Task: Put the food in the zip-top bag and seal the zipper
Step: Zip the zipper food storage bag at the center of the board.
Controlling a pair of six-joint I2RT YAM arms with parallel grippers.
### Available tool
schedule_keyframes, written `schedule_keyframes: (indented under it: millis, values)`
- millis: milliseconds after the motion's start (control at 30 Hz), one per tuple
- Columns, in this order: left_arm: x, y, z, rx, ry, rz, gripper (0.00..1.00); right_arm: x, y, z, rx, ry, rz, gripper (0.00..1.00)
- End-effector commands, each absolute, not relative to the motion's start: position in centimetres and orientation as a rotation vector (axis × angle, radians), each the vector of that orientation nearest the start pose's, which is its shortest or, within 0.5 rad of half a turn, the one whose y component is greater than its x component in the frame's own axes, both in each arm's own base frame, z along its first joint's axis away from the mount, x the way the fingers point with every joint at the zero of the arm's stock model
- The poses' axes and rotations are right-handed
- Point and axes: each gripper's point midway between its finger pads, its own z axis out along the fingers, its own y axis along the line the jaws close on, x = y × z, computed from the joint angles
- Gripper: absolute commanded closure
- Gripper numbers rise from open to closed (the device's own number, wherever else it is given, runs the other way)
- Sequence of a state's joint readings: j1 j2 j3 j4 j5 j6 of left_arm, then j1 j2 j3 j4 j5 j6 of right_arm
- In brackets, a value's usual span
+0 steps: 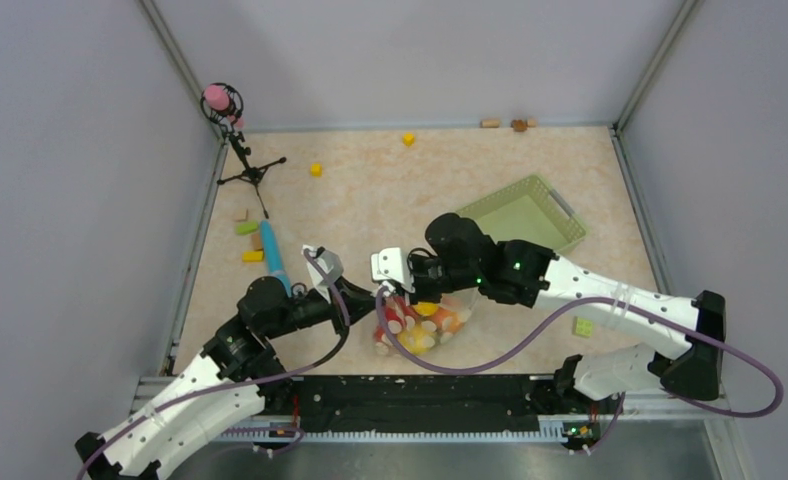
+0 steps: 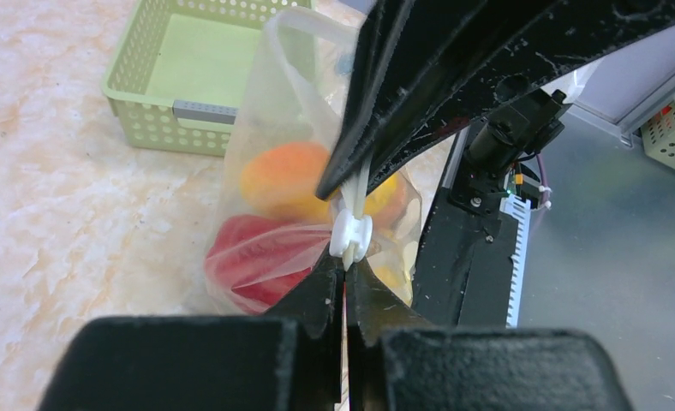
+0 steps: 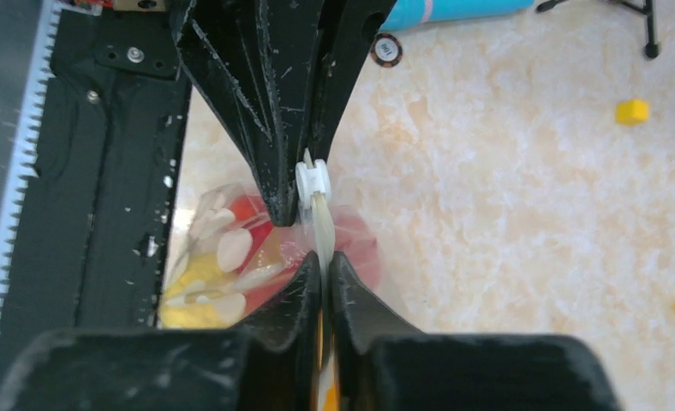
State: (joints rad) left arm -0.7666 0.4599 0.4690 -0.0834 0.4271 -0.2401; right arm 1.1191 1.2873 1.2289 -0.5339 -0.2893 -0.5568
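Note:
The zip-top bag (image 1: 422,322) stands bunched on the table near the front rail, between the two arms. The food shows through it: a peach-orange fruit (image 2: 284,175), a red piece (image 2: 253,261), and yellow pieces (image 3: 193,278). The zipper (image 3: 320,224) runs upright along the bag's gathered top edge and carries a white slider (image 2: 351,235). My left gripper (image 2: 345,276) is shut on that edge just below the slider. Facing it from the other side, my right gripper (image 3: 324,261) is shut on the same strip. In the top view the left gripper (image 1: 372,298) and right gripper (image 1: 406,292) meet over the bag.
A pale green basket (image 1: 522,215) lies behind the right arm. Small yellow cubes (image 1: 315,169) (image 3: 632,111), a blue tube (image 1: 273,255), coloured blocks (image 1: 248,228) and a tripod stand (image 1: 242,150) sit at the left. The black toothed rail (image 1: 420,395) borders the near edge.

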Motion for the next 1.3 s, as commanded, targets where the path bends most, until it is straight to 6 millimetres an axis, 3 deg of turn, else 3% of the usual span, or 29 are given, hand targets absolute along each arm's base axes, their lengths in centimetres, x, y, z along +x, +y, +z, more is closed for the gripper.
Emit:
schedule_keyframes:
  millis: [0, 100, 133, 233, 267, 300, 500, 800, 1067, 1267]
  values:
    - [12.5, -23.6, 25.2, 0.789, 1.484, -1.108, 1.00, 13.9, 34.8, 26.1, -1.738, 1.316, 0.618, 1.00]
    - [12.2, -23.5, 25.1, 0.795, 1.466, -1.110, 1.00, 13.1, 34.8, 26.9, -1.719, 1.287, 0.676, 1.00]
    - [12.1, -23.4, 24.9, 0.800, 1.460, -1.112, 0.88, 12.8, 34.8, 27.3, -1.710, 1.270, 0.692, 1.00]
    - [11.8, -23.2, 25.0, 0.814, 1.397, -1.107, 0.27, 12.1, 34.7, 28.8, -1.665, 1.209, 0.741, 1.00]
    - [11.8, -23.1, 24.9, 0.807, 1.385, -1.103, 0.13, 11.8, 34.6, 29.2, -1.656, 1.188, 0.758, 1.00]
    - [11.8, -23.1, 24.9, 0.803, 1.373, -1.100, 0.08, 11.6, 34.5, 29.7, -1.641, 1.167, 0.778, 1.00]
    - [12.1, -22.7, 25.4, 0.773, 1.293, -1.079, 0.02, 11.0, 34.4, 30.4, -1.598, 1.152, 0.825, 1.00]
    - [10.8, -23.4, 27.8, 0.815, 1.136, -1.144, 0.02, 12.9, 35.0, 30.6, -1.493, 1.282, 0.792, 1.00]
    - [13.3, -23.9, 28.5, 0.741, 1.167, -1.083, 0.02, 12.9, 35.2, 30.9, -1.475, 1.290, 0.810, 1.00]
    - [13.9, -24.5, 29.3, 0.726, 1.159, -1.100, 0.07, 13.1, 35.2, 30.8, -1.469, 1.308, 0.796, 1.00]
